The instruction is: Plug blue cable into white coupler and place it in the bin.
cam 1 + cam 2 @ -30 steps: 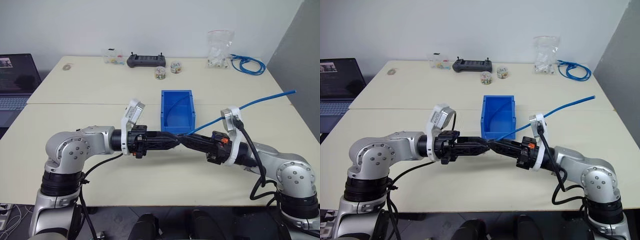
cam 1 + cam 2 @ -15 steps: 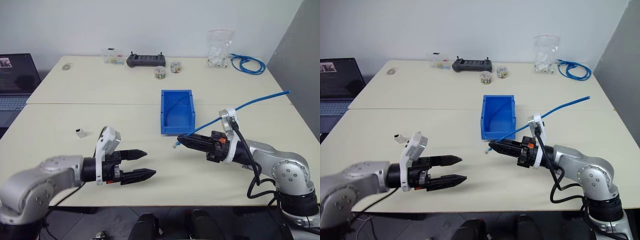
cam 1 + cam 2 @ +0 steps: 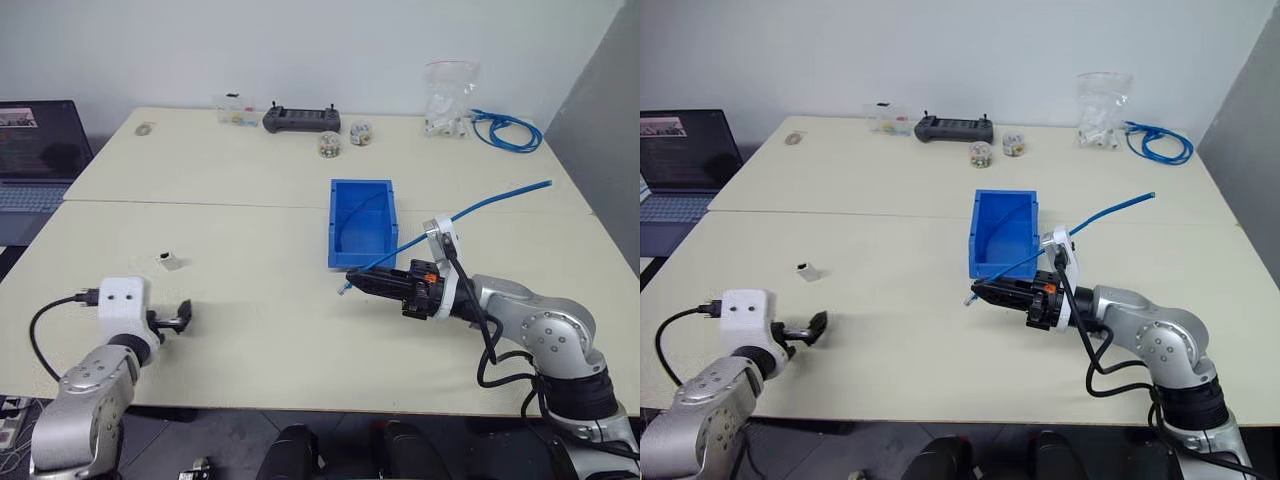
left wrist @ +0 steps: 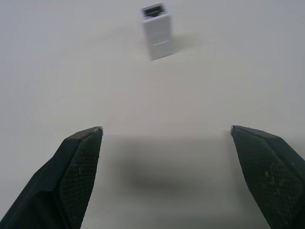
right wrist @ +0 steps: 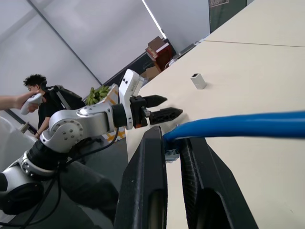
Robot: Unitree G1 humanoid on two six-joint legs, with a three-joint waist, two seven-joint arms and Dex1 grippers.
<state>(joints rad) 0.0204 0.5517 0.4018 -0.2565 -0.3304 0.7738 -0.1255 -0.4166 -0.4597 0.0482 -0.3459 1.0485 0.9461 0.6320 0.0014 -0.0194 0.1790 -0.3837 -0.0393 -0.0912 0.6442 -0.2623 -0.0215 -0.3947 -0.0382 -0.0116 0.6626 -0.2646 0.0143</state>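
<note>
The white coupler (image 3: pixel 167 262) stands alone on the left part of the table, also seen in the left wrist view (image 4: pixel 156 31) with its dark socket facing up. My left gripper (image 3: pixel 176 319) hovers low near the table's front left, open and empty, a short way in front of the coupler. Just before the bin's front, my right gripper (image 3: pixel 352 283) is shut on the blue cable (image 3: pixel 480 208) close to its clear plug (image 3: pixel 343 290). The cable rises back to the right past the blue bin (image 3: pixel 357 255), which stands at the table's middle.
A laptop (image 3: pixel 40 150) sits off the table's left. Along the far edge are a small clear box (image 3: pixel 237 110), a black controller (image 3: pixel 300 120), two small jars (image 3: pixel 328 146), a clear bag of white parts (image 3: pixel 445 100) and a coiled blue cable (image 3: pixel 505 128). A person (image 5: pixel 40 102) stands on the near side of the table.
My left gripper has opened, parted from the right gripper and swung left and down to the table's front left. The right gripper has kept its hold on the cable.
</note>
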